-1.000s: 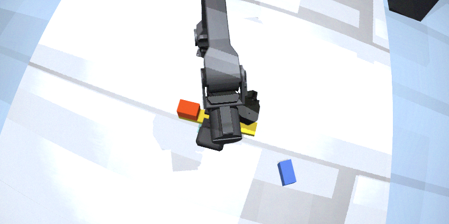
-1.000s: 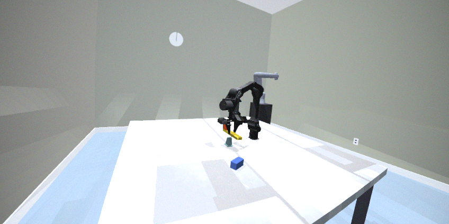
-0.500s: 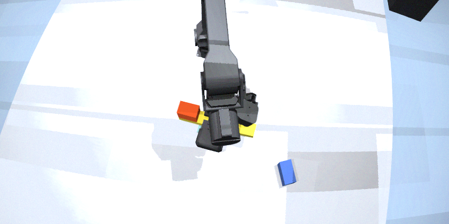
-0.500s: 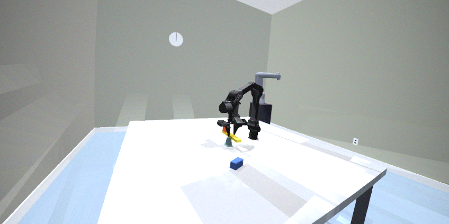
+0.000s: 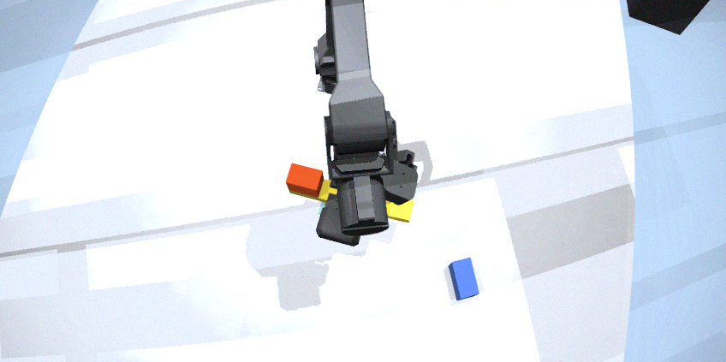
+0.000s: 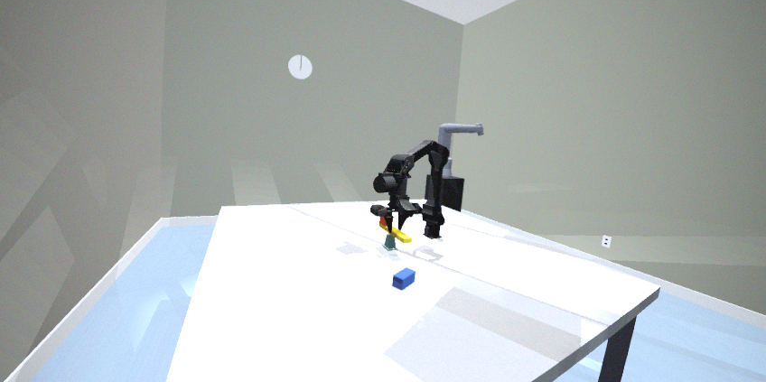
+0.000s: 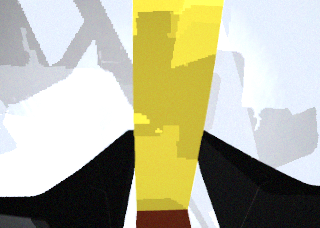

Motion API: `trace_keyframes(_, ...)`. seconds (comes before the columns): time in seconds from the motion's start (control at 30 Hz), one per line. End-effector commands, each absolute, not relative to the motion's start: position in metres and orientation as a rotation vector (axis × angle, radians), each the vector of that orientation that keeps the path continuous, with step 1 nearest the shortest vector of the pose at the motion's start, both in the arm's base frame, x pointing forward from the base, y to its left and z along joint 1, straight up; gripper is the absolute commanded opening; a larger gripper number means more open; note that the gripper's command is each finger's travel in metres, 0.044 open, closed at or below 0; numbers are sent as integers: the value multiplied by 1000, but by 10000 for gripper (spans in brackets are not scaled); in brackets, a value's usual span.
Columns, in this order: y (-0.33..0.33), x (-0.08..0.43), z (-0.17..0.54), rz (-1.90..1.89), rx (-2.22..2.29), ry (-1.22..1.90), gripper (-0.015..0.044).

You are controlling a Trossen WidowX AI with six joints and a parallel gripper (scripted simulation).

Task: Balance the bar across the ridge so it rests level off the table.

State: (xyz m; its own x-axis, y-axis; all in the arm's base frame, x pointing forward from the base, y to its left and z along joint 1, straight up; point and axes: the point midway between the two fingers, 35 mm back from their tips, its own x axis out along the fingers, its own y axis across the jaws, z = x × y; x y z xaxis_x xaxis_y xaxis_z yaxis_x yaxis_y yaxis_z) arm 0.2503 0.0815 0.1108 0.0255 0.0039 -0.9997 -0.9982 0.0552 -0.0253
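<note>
My gripper (image 6: 395, 229) (image 7: 166, 138) points down and is shut on the yellow bar (image 5: 400, 211) (image 6: 400, 235) (image 7: 169, 98), with one finger on each long side. An orange-red block (image 5: 304, 179) (image 6: 382, 219) (image 7: 163, 219) sits on one end of the bar. The teal ridge (image 6: 390, 242) (image 5: 322, 208) stands on the table, just below the bar in the exterior view. Whether the bar touches its top cannot be told. The bar is off the table. In the top view the arm hides the fingertips, the bar's middle and most of the ridge.
A blue block (image 5: 464, 279) (image 6: 404, 278) lies on the white table (image 6: 279, 297), away from the ridge on the side opposite the arm's base. A grey robot arm (image 6: 444, 136) stands on a black pedestal (image 6: 453, 194) beyond the table.
</note>
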Motion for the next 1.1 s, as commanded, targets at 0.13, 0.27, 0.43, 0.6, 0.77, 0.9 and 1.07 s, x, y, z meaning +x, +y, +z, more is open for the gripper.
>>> trace_keyframes(0.13,82,250,110,1155,-1175,1209,0)
trace_keyframes(0.27,82,250,110,1155,-1175,1209,0)
trace_keyframes(0.43,82,250,109,1155,-1175,1209,0)
trace_keyframes(0.6,82,250,109,1155,-1175,1209,0)
trace_keyframes(0.77,82,250,108,1155,-1175,1209,0)
trace_keyframes(0.9,82,250,108,1155,-1175,1209,0)
trace_keyframes(1.07,82,250,108,1155,-1175,1209,0)
